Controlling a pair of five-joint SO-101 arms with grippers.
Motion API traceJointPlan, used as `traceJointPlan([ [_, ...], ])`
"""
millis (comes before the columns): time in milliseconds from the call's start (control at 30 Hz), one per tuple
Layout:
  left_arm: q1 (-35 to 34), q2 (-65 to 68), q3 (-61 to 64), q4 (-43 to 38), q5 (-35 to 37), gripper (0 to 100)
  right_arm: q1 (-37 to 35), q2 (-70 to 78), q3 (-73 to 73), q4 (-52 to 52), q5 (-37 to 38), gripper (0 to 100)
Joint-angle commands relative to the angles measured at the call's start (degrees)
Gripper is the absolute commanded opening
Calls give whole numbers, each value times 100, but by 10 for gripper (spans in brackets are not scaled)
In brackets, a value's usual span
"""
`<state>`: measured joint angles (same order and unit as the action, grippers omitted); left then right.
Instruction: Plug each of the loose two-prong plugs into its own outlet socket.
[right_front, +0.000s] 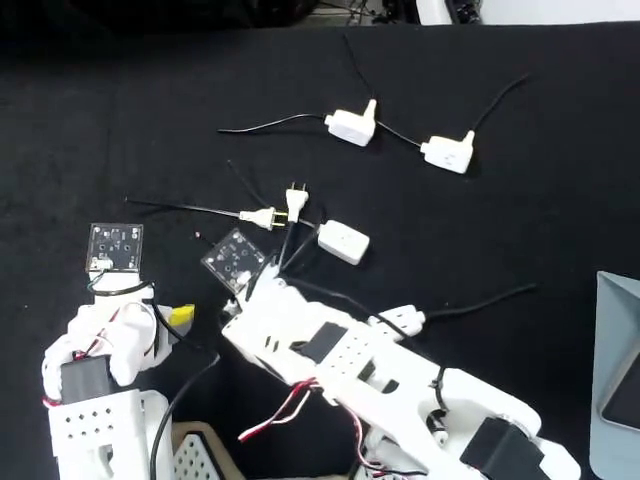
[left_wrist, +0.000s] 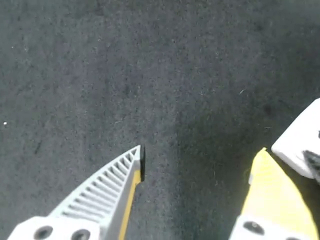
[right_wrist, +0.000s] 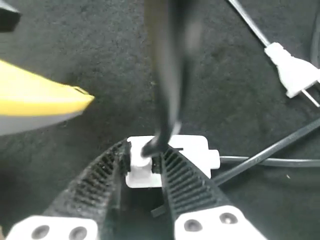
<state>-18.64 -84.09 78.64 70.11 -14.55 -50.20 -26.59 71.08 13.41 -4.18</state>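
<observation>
Two arms stand at the near edge of a black table (right_front: 120, 100). At the near left, the left gripper (left_wrist: 200, 160) hangs released over bare cloth. Its ribbed finger (left_wrist: 112, 182) and its yellow-tipped finger (left_wrist: 272, 190) are spread wide with nothing between them, and it is well apart from every plug.

Toward the middle, the right gripper (right_wrist: 145, 160) is clenched on a white two-prong plug (right_wrist: 138, 172). This plug's black cord (right_wrist: 167, 75) rises from between the fingers. The plug touches a white outlet socket (right_wrist: 192, 149) lying flat just behind it. Whether the prongs are seated in it I cannot tell.

Just beyond the right arm's wrist, two more plugs lie loose on the cloth, close beside each other. The first loose plug (right_front: 262, 217) lies crosswise with its cord trailing left. The second loose plug (right_front: 295, 200) points its prongs toward the far edge. Just right of them sits a free socket (right_front: 343, 241), unoccupied.

Farther back and to the right lie a rear socket (right_front: 352, 126) and a far-right socket (right_front: 449, 152). They are near each other, each with a thin black cable, and well apart from the loose plugs. At the table's right edge stands a grey bin (right_front: 615, 400).
</observation>
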Motion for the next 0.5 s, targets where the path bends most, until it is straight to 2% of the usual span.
traceJointPlan([
  [0,57,-44,-40,-97,44,338,88,-48,75,-123,53,11],
  [267,48,-44,4,-114,44,338,97,-84,277,-360,343,11],
  [467,22,-62,163,-202,44,339,141,-163,-171,-343,580,11],
])
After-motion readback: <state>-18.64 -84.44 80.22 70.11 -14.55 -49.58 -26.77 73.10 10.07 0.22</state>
